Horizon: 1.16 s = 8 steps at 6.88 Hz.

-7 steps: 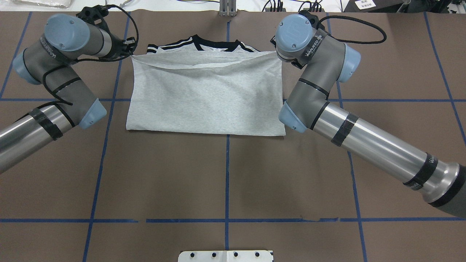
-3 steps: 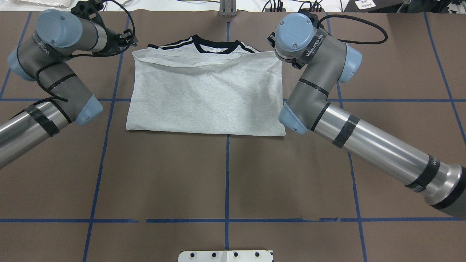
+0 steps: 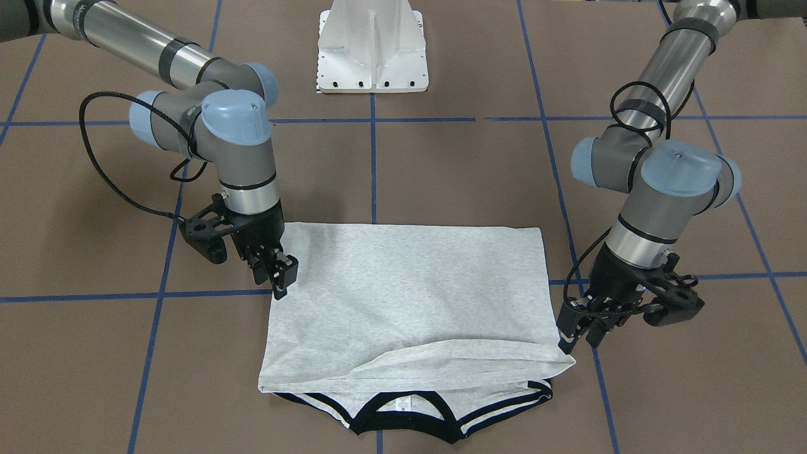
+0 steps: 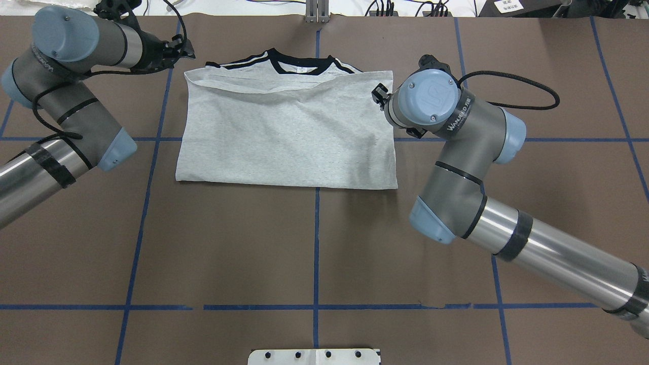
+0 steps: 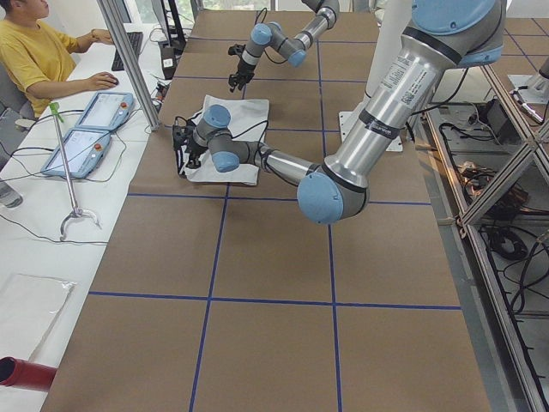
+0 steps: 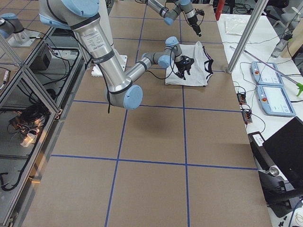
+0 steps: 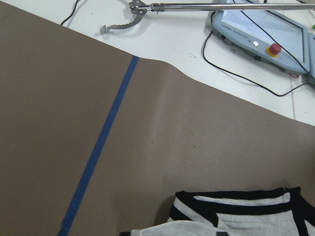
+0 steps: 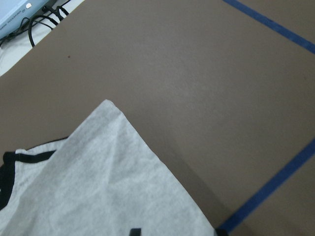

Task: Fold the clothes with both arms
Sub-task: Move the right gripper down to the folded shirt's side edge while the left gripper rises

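The grey T-shirt (image 4: 286, 132) lies folded in half on the brown table, its hem laid up near the black collar (image 4: 299, 63), which is also in the front-facing view (image 3: 403, 416). My left gripper (image 3: 579, 337) hovers just outside the shirt's far left corner, open and holding nothing; the overhead view shows it off the cloth (image 4: 181, 50). My right gripper (image 3: 275, 277) stands open over the shirt's right edge, partway back from the folded hem corner (image 8: 106, 105), which lies flat. In the overhead view this gripper is hidden under its own wrist (image 4: 428, 99).
The white pedestal base (image 3: 372, 50) stands at the table's near edge. Blue tape lines (image 4: 317, 243) cross the brown table. Beyond the far edge a seated person (image 5: 34, 51) has teach pendants (image 5: 86, 137) and a grabber tool (image 5: 69, 189) on a white table.
My left gripper has let go of the hem corner and drawn away outward. The right gripper has left its corner and moved back along the shirt's edge. The hem has settled flat.
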{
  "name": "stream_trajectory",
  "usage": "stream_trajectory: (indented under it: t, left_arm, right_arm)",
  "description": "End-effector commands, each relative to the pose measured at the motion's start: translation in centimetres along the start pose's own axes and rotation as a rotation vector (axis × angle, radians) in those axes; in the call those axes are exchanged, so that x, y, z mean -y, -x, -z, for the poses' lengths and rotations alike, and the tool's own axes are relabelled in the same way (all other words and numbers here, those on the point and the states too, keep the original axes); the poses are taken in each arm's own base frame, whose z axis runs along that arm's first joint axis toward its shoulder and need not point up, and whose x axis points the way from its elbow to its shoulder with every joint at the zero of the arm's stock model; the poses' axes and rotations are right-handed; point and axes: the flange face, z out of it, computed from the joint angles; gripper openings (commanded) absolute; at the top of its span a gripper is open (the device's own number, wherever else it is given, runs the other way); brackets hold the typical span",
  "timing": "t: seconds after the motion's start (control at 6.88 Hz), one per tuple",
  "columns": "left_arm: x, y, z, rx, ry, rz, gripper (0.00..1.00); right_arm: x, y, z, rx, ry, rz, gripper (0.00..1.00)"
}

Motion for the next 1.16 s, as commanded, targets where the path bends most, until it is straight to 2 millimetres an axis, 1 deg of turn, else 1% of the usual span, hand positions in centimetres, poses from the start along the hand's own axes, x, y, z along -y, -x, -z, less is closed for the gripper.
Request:
stream_trajectory:
  t: [0.0, 0.15, 0.29, 0.44, 0.58, 0.73, 0.87, 1.02]
  left_arm:
    - [0.3, -0.1, 1.8, -0.083, 0.043, -0.033, 0.73]
    - [0.0, -0.1, 2.6, -0.096, 0.037, -0.036, 0.84]
    - [-0.6, 0.6, 4.1, -0.109, 0.031, -0.035, 1.00]
    - [-0.6, 0.7, 4.2, -0.111, 0.029, -0.034, 1.00]
    - [-0.7, 0.7, 4.2, -0.112, 0.028, -0.036, 1.00]
    - [-0.8, 0.6, 4.2, -0.112, 0.028, -0.037, 1.00]
    - [-0.8, 0.7, 4.2, -0.110, 0.029, -0.030, 1.00]
    - [-0.8, 0.7, 4.2, -0.109, 0.026, -0.029, 1.00]
  right_arm:
    - [-4.3, -3.2, 2.7, -0.025, 0.052, -0.023, 0.61]
    - [-5.1, -4.2, 2.1, -0.044, 0.060, -0.028, 0.59]
    - [-6.2, -4.5, 2.0, -0.051, 0.070, -0.043, 0.68]
    - [-6.4, -5.0, 1.9, -0.058, 0.072, -0.058, 1.00]
    - [-7.6, -5.7, 1.9, -0.059, 0.073, -0.062, 1.00]
    - [-8.2, -6.6, 2.0, -0.063, 0.081, -0.057, 1.00]
    - [-8.8, -7.1, 1.6, -0.075, 0.087, -0.048, 1.00]
    - [-8.5, -8.2, 1.5, -0.082, 0.096, -0.049, 1.00]
